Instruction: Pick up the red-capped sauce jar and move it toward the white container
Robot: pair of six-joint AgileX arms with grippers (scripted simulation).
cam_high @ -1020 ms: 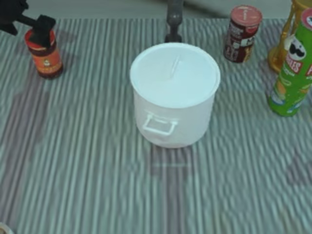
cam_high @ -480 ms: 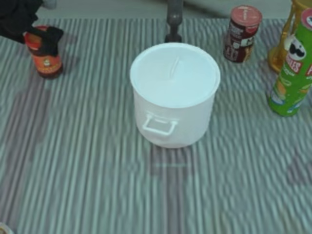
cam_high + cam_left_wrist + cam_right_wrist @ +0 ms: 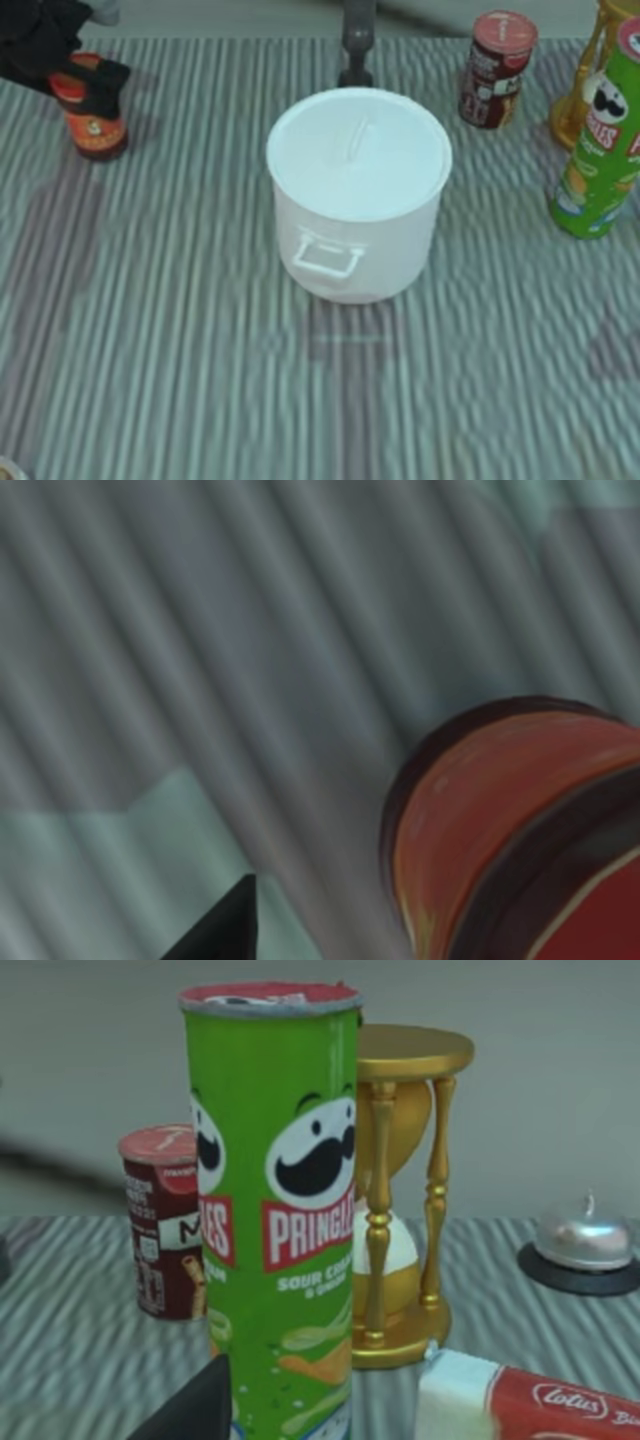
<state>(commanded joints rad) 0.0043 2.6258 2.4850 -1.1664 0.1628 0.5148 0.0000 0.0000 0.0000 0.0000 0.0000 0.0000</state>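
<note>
The red-capped sauce jar (image 3: 93,118) stands upright at the far left of the table, its orange-red label and pale emblem facing the camera above, dark base on the striped cloth (image 3: 180,330). Right on top of it sits the left gripper (image 3: 82,76), black fingers bracketing the cap from either side; whether they are actually pinching it or only flanking it, I cannot tell from up here. The left wrist view is pressed in close: the jar's rounded shoulder (image 3: 510,830) fills one corner, a single dark fingertip (image 3: 225,930) pokes in beside it, clear of the jar in that picture.

Well apart from the jar, mid-table, is the white container (image 3: 358,195), lid on, rectangular handle facing the near edge. Behind it a dark grey post (image 3: 356,40) rises at the far edge. Off to the right stand a dark-brown jar with a dull red lid (image 3: 497,68), a golden hourglass (image 3: 580,80) and a green Pringles can (image 3: 603,140).

The right gripper is out of the overhead shot; its wrist camera looks at the Pringles can, hourglass, a silver bell (image 3: 585,1240) and a Lotus packet (image 3: 530,1405)
</note>
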